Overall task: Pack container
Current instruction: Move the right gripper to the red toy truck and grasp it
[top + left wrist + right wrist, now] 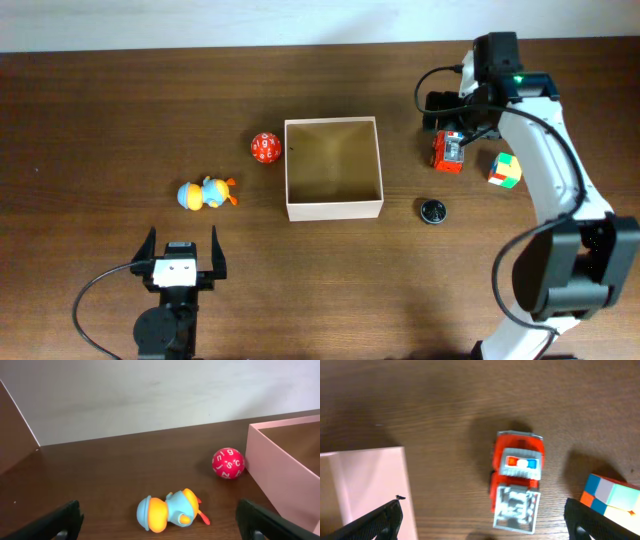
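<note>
Dark wood table (pixel 100 120) is spreading under both my arms, with a pale wall running along its far edge. The container (pixel 333 209) is sitting open-topped in the middle, and nothing is lying in it (only its tan floor is showing). I am hanging my right gripper (pixel 482 515) over the red toy truck (pixel 516 485) just right of the container, fingers spread wide to either side and holding nothing. I judge I am lining up to straddle and lift it. A colour cube (pixel 505 169) is waiting right of the truck, and a small black disc (pixel 432 211) is lying nearer. My left gripper (pixel 182 247) is resting at the near edge, also gaping wide and empty. It is facing the blue-and-orange duck toy (pixel 167 512) and the red lettered ball (pixel 228 463), both lying left of the container.
</note>
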